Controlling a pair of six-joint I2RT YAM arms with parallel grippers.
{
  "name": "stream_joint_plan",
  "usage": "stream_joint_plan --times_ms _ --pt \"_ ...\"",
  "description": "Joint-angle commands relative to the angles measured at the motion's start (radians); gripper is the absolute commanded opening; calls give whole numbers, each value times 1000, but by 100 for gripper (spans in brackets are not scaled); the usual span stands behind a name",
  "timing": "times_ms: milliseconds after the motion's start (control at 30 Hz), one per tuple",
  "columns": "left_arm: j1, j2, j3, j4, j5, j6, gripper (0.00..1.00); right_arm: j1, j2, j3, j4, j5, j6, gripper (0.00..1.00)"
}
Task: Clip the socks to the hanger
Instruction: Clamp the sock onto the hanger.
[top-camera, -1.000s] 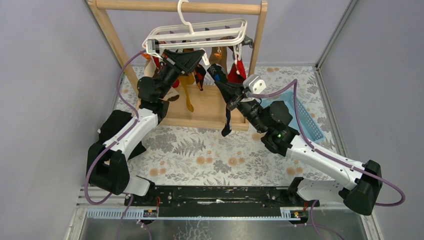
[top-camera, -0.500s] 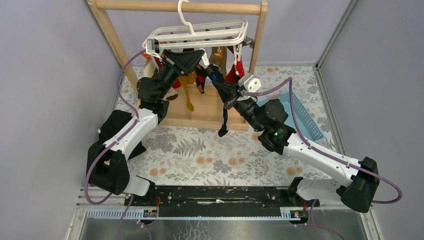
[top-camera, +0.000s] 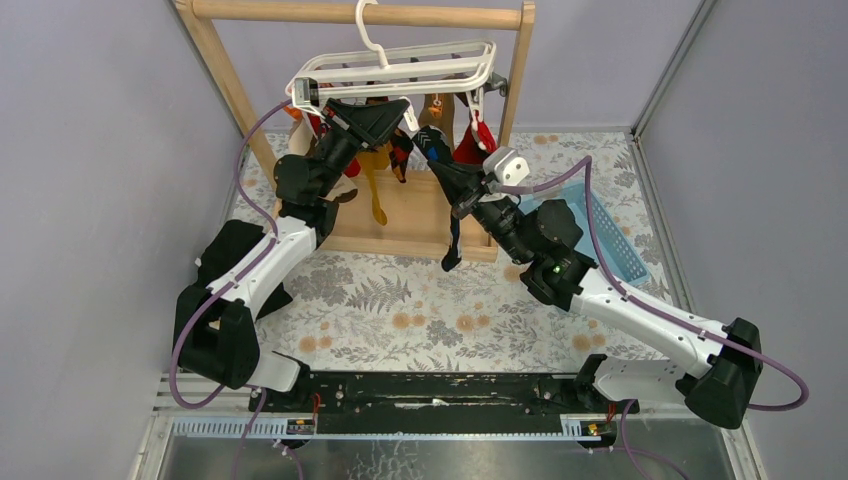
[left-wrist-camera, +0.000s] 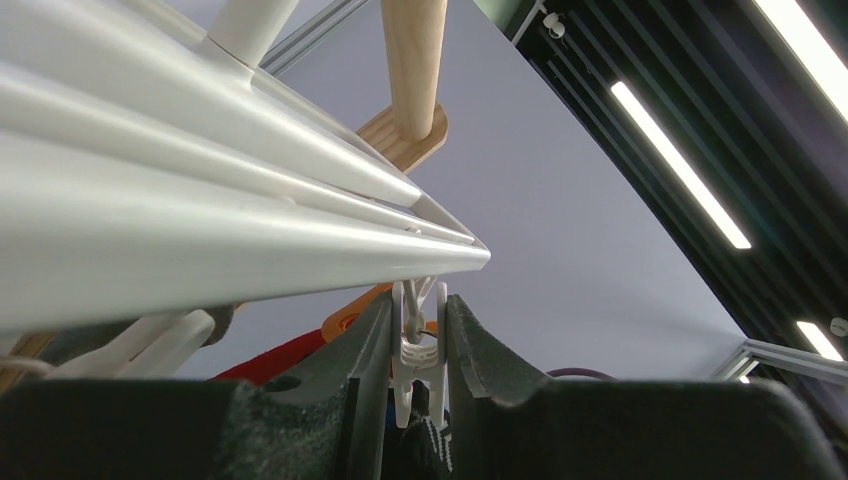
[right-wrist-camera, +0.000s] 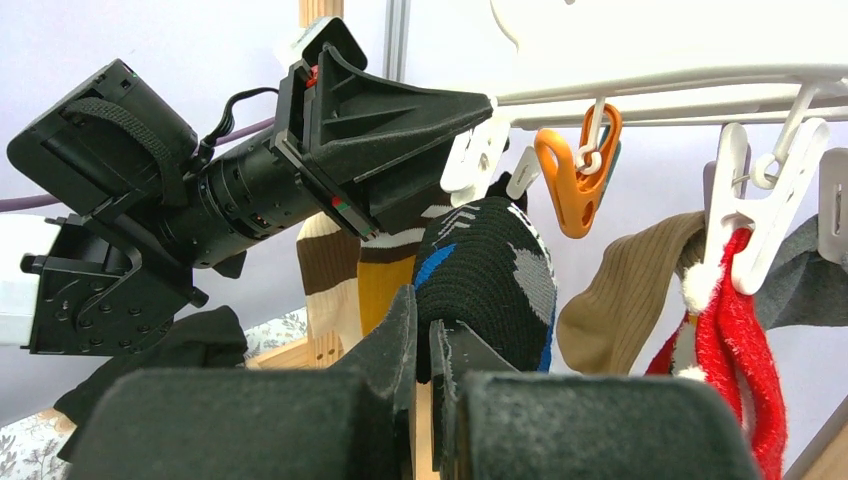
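The white hanger (top-camera: 400, 68) hangs by its hook from a wooden rail, and its bars (left-wrist-camera: 200, 220) fill the left part of the left wrist view. My left gripper (top-camera: 405, 112) is shut on a white clip (left-wrist-camera: 418, 350), squeezing it under the frame's corner. My right gripper (top-camera: 436, 165) is shut on the long black sock with blue (right-wrist-camera: 490, 280) and holds its top just below that clip (right-wrist-camera: 475, 155). The sock's tail (top-camera: 453, 240) hangs down. A red sock (right-wrist-camera: 730, 340), a tan sock (right-wrist-camera: 620, 300) and a brown-white striped sock (right-wrist-camera: 325, 270) hang clipped.
The wooden rack (top-camera: 365, 14) stands at the back on a wooden base (top-camera: 420, 225). A blue basket (top-camera: 600, 230) lies at the right. An orange clip (right-wrist-camera: 570, 175) hangs from the hanger. The left arm's body (right-wrist-camera: 150, 200) is close on the left.
My right gripper moved left toward the hanger with the black sock half a second ago, then eased back right a little. The left gripper has stayed on the clip.
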Motion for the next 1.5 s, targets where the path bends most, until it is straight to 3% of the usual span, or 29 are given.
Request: stream_joint_plan --times_ms 0,1467 --pt "-6 -1 -1 63 60 -11 0 9 -15 45 60 5 -11 0" --pt "-10 -13 -12 93 75 -35 0 8 43 87 55 7 17 0"
